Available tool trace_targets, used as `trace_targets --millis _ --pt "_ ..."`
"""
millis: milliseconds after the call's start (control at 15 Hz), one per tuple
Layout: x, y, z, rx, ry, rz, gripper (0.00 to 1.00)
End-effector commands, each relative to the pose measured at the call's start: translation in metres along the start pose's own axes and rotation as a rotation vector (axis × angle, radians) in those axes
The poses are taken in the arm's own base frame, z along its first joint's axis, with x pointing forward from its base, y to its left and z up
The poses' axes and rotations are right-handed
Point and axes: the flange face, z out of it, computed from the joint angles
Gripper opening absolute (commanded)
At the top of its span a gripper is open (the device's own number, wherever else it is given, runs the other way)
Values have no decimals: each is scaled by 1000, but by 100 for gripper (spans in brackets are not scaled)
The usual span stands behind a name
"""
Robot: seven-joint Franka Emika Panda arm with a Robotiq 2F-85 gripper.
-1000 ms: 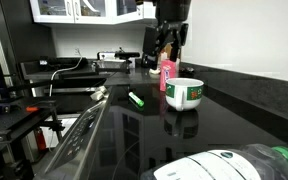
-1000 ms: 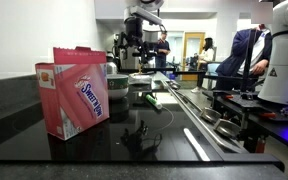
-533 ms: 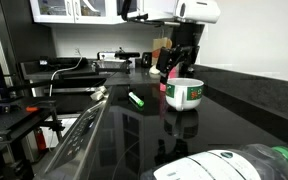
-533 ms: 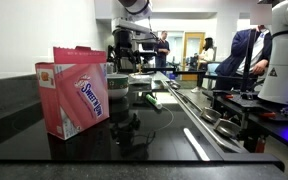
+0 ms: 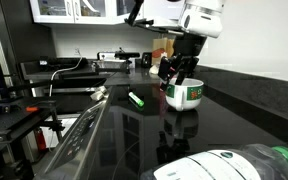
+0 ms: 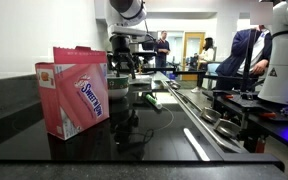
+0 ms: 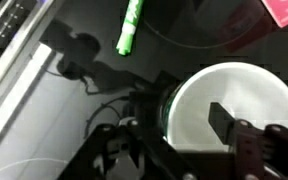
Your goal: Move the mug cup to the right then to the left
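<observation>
The mug cup (image 5: 188, 95) is squat and white with a green band and stands on the black counter. In the wrist view its white inside (image 7: 246, 92) fills the lower right. My gripper (image 5: 176, 76) is directly above the mug's left rim. In the wrist view the gripper (image 7: 189, 113) is open and straddles the mug's rim, one finger over the inside and one outside its left wall. It holds nothing. In an exterior view the gripper (image 6: 124, 64) hangs over the mug (image 6: 119, 85), which is just right of a pink box.
A green marker (image 5: 137, 99) (image 7: 130, 28) lies left of the mug. A pink container (image 7: 284, 10) stands just behind the mug. A pink Sweet'N Low box (image 6: 78, 90) stands near the camera. A metal rail (image 5: 84, 120) runs along the counter's edge. A plastic bottle (image 5: 234, 165) lies in the foreground.
The arm has swung from above the pink container toward the camera and lowered, bringing the open gripper down over the mug's rim. The mug has not moved.
</observation>
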Motion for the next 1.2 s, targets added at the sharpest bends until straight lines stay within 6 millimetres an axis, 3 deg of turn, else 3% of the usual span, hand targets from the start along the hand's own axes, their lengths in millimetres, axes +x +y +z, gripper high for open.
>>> trace_targets --millis 0,267,400,733,1133 --pt "4 -3 -2 -31 -14 26 41" --pt "5 -1 0 -41 -12 22 10" --pt "7 2 -1 -41 -15 31 0" --pt "20 16 -14 18 -30 72 3" --pt "50 63 -40 120 -38 115 3"
